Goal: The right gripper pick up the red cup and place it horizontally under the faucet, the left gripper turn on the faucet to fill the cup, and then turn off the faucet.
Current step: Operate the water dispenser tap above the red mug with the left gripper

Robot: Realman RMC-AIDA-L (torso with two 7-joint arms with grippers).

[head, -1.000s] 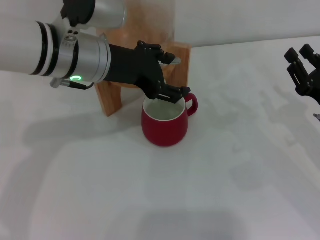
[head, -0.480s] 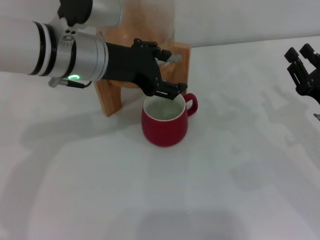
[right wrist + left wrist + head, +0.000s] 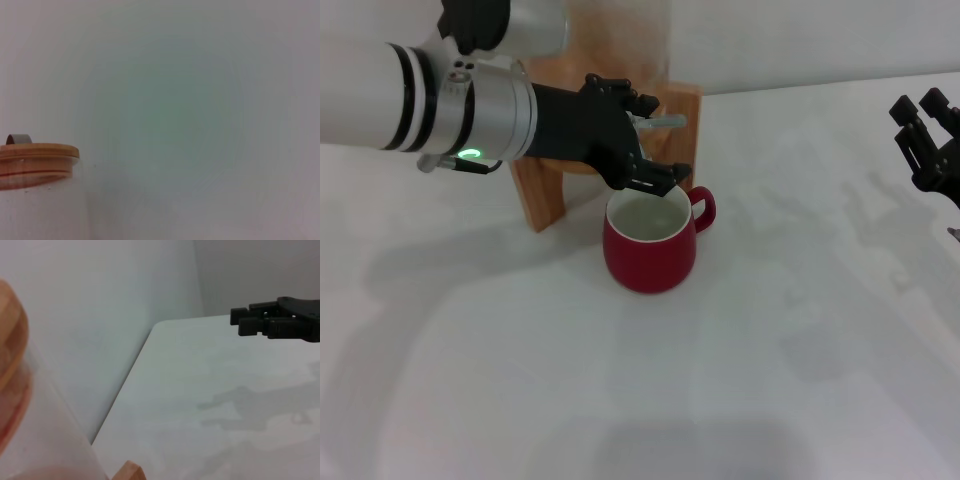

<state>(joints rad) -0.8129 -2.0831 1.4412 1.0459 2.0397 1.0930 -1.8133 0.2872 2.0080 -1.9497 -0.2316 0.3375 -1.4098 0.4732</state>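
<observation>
The red cup (image 3: 650,250) stands upright on the white table, handle to the right, right in front of the wooden stand (image 3: 545,195). Above its rim the faucet's chrome lever (image 3: 665,121) sticks out level. My left gripper (image 3: 650,140) reaches in from the left and is open. Its upper fingers (image 3: 620,95) lie over the lever and its lower fingers (image 3: 660,180) hang just above the cup's rim. The spout is hidden behind the claw. My right gripper (image 3: 918,105) hovers open and empty at the far right edge; it also shows in the left wrist view (image 3: 242,322).
The glass dispenser (image 3: 30,430) rises on the stand behind the left arm, and its wooden lid (image 3: 37,152) shows in the right wrist view. A pale wall runs behind the table. Bare tabletop (image 3: 800,330) spreads in front of and to the right of the cup.
My left gripper has drawn back slightly to the left, and the chrome lever now shows level and longer past the fingers. The cup and the right gripper have not moved.
</observation>
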